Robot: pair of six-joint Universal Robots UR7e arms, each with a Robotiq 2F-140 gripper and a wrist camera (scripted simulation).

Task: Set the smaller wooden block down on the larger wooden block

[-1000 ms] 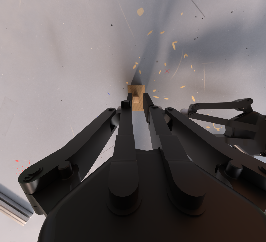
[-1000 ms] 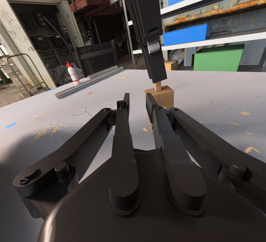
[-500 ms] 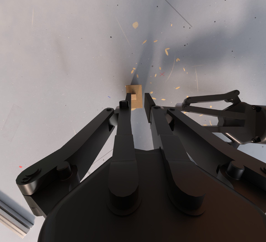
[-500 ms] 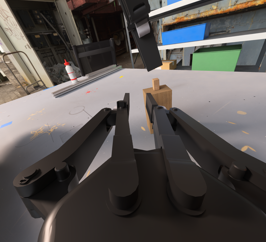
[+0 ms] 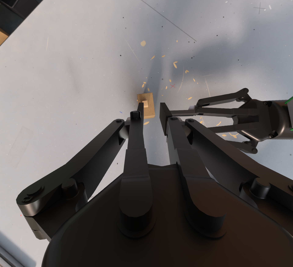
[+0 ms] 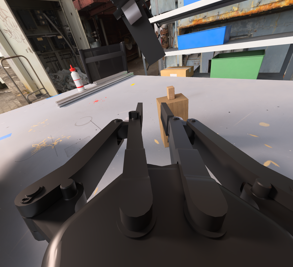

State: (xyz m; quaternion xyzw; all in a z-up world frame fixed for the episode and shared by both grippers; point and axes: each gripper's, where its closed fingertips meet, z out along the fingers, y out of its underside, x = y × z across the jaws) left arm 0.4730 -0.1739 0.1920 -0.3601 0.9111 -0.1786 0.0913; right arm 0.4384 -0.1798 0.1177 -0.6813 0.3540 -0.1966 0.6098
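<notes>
The smaller wooden block (image 6: 170,92) stands upright on top of the larger wooden block (image 6: 176,113), which stands on the grey table. From above, in the left wrist view, the smaller block (image 5: 145,103) sits near the middle of the larger block's top (image 5: 149,110). My left gripper (image 5: 151,111) is open and empty, high above the stack; it also shows in the right wrist view (image 6: 142,26). My right gripper (image 6: 151,110) is open and empty, low over the table just left of the larger block. It also shows in the left wrist view (image 5: 195,110).
A white glue bottle with a red cap (image 6: 76,78) and an aluminium rail (image 6: 95,91) lie at the table's far left edge. Shelves with blue bins (image 6: 204,37), a green bin (image 6: 236,64) and a cardboard box (image 6: 176,71) stand beyond the table.
My left gripper has let go of the smaller block and risen well above it. The smaller block stays on the larger block. My right gripper has barely moved.
</notes>
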